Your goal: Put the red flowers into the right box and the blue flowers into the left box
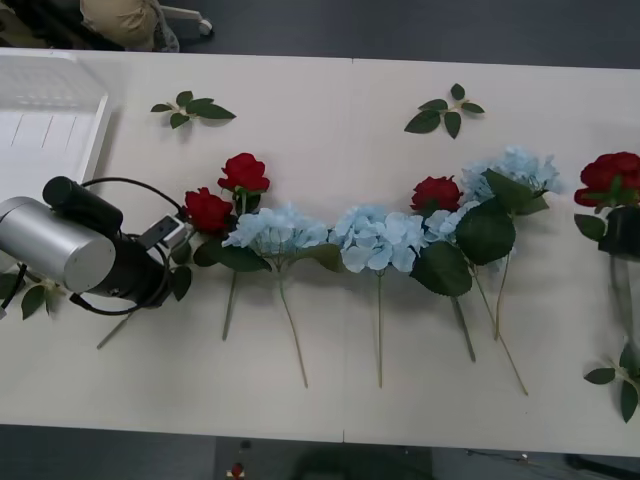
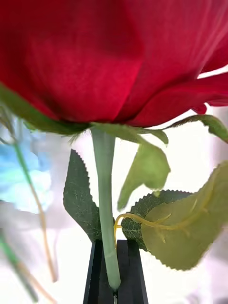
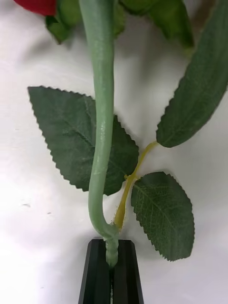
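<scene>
left box [image 1: 50, 120] cut by frame edge, right-held red rose [image 2: 114, 57] cropped, blue flowers [image 2: 19, 175] blurred

A long white table [image 1: 330, 400] stands on dark grey floor [image 1: 420, 25].

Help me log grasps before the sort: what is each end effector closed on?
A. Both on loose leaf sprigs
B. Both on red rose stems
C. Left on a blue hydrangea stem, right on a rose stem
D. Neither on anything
B: the left end effector pinches a red flower's stem, and the right end effector pinches another rose's stem.
</scene>
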Controlling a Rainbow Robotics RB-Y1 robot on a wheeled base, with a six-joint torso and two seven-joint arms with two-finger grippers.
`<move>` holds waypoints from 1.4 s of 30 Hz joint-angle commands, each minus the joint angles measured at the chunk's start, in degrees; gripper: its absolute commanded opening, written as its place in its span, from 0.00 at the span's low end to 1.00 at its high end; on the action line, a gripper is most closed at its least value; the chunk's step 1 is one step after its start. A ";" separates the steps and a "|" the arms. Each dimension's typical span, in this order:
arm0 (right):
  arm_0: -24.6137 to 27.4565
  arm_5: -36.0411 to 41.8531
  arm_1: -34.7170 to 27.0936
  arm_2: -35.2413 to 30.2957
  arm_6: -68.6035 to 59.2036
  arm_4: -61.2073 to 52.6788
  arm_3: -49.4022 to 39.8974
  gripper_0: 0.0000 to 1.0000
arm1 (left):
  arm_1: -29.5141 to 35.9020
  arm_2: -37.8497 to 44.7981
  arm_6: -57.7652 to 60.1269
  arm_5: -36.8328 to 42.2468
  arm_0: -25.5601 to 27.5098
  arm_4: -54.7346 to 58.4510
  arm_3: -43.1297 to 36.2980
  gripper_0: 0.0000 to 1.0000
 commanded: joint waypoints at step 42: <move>-15.29 -31.05 -16.35 6.13 4.29 20.44 42.85 0.63 | -13.02 23.48 -10.55 -10.12 4.37 28.43 -30.67 0.00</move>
